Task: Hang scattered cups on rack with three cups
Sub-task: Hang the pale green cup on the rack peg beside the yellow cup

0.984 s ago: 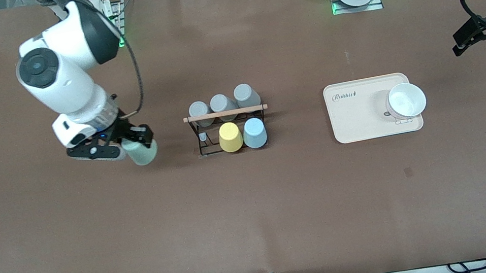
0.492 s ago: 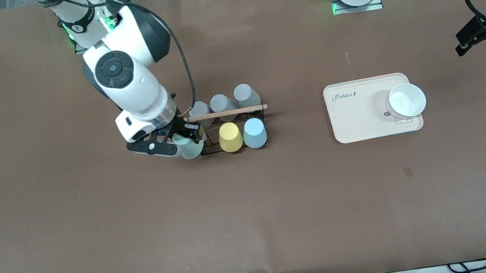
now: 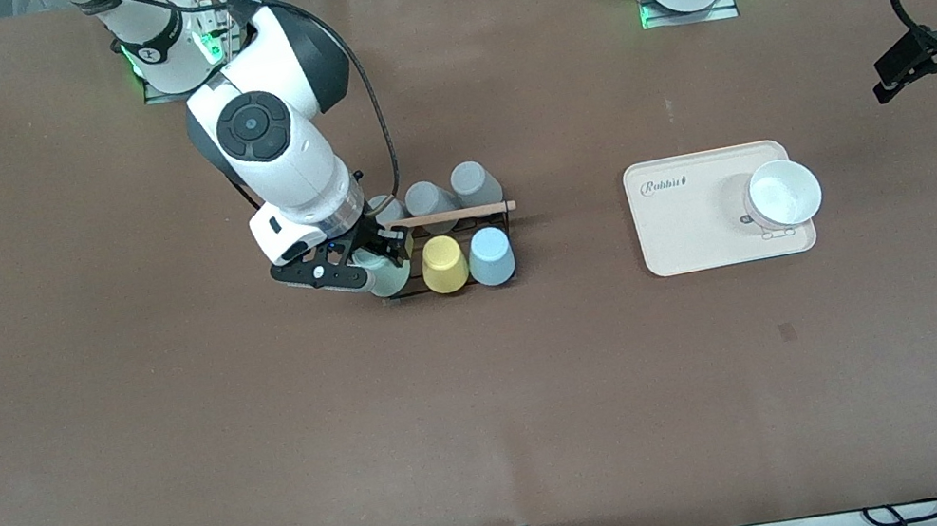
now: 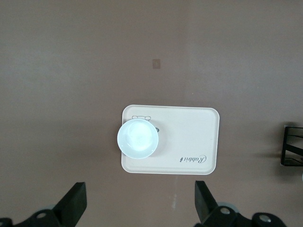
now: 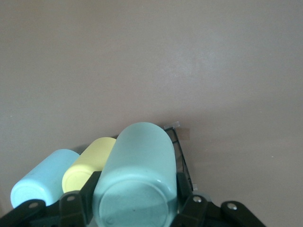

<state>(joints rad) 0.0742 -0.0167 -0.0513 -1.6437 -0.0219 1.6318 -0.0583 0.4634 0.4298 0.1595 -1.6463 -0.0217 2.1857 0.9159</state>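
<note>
Right hand (image 3: pixel 374 265): closed on the mint green cup (image 3: pixel 386 276), bottom up, at the rack (image 3: pixel 447 252) end nearest the right arm.
Rack: yellow cup (image 3: pixel 443 265) and light blue cup (image 3: pixel 490 256) in the nearer row, grey cups (image 3: pixel 473 181) in the farther row.
Left hand (image 4: pixel 139 205): fingers wide apart, holding nothing, waiting above the cream tray (image 3: pixel 695 233) with the white bowl (image 3: pixel 784 193).
Worktop (image 3: pixel 495 412): brown.
</note>
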